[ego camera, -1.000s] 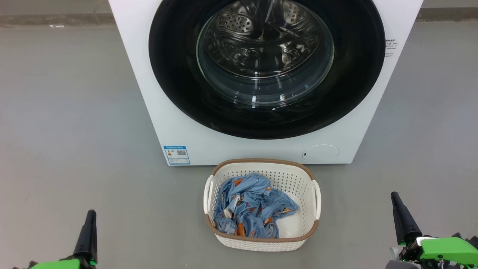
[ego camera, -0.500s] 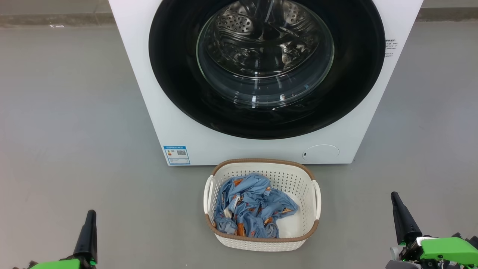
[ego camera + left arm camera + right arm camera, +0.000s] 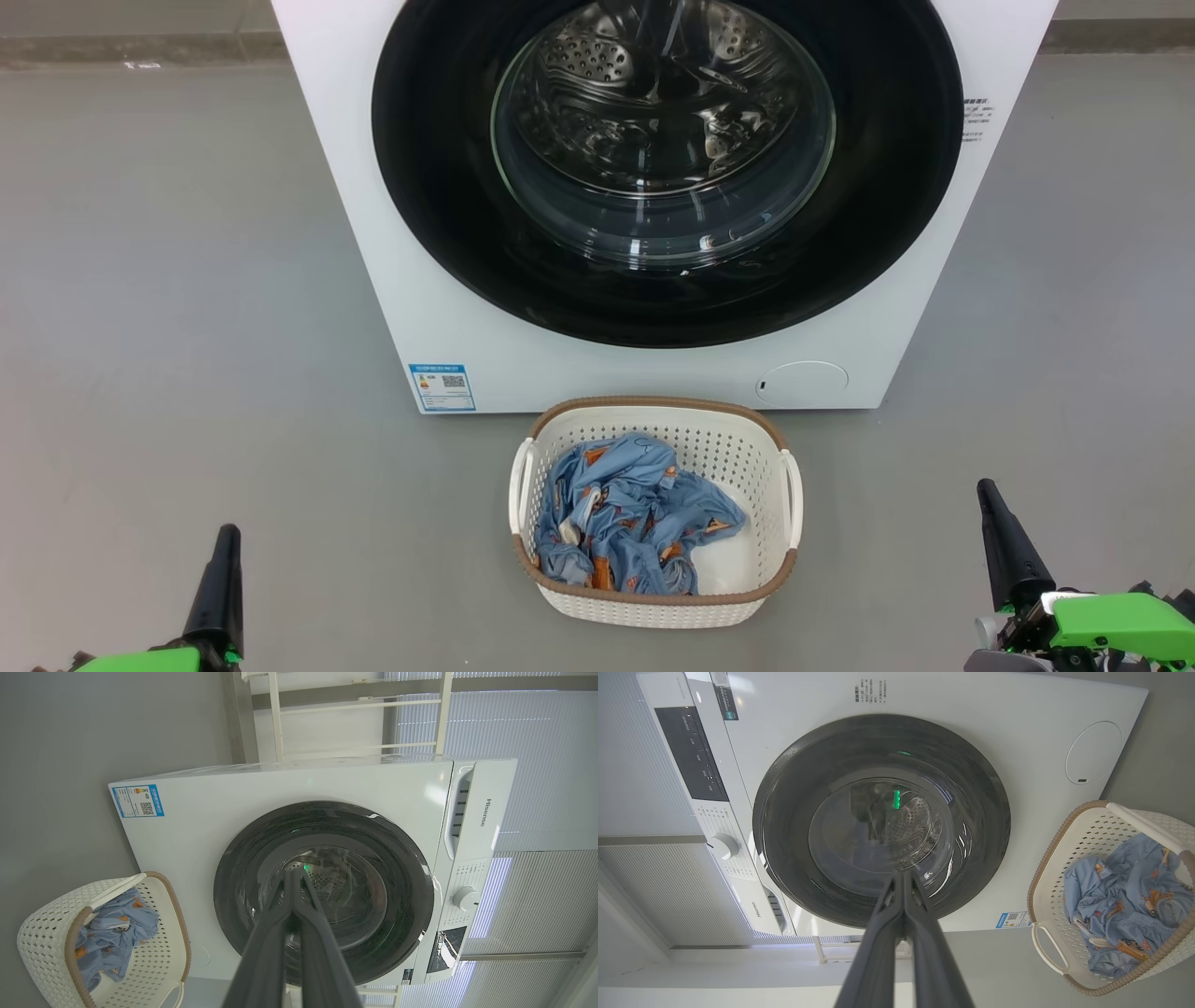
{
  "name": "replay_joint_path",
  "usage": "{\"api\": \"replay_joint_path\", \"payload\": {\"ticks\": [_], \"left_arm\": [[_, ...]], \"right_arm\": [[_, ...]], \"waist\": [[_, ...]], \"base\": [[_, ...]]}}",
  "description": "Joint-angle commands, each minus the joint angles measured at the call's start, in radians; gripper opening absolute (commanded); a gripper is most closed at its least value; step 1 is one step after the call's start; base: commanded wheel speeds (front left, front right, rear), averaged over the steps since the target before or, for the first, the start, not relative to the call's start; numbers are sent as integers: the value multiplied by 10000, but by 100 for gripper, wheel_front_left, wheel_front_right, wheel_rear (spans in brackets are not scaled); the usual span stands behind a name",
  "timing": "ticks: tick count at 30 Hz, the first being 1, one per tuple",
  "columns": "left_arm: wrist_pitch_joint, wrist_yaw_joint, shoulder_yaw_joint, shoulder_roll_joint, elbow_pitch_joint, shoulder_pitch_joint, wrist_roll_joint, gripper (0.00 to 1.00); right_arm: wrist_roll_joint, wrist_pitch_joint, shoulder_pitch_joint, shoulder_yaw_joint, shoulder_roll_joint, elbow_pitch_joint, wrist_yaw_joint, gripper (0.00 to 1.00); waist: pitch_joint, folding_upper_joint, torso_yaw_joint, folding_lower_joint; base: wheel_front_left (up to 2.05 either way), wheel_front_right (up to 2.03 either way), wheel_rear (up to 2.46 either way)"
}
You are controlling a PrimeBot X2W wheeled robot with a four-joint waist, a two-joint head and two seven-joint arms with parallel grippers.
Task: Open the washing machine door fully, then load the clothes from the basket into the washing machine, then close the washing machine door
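The left jaws are seen well in front of the washing machine (image 3: 392, 271), off its left corner; they are pressed together and nothing is held. The washing machine door (image 3: 439, 187) is shut, flat against the front. The basket (image 3: 738, 448) is placed on the floor just in front of the washing machine, below the door, and the clothes (image 3: 621, 523) are bundled inside it. The right jaws, off the right corner, are also pressed together, empty.
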Motion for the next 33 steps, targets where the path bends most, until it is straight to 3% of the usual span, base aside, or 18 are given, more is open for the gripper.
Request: {"api": "replay_joint_path", "payload": {"ticks": [1, 33], "left_arm": [[34, -44, 314, 162, -180, -424, 47, 0], [34, -44, 314, 162, -180, -424, 47, 0]], "right_arm": [[-118, 49, -432, 238, -41, -230, -9, 0], [-118, 49, -432, 238, -41, -230, -9, 0]], "waist": [[0, 0, 0, -1], [0, 0, 0, -1]], "base": [[0, 0, 0], [0, 0, 0]]}}
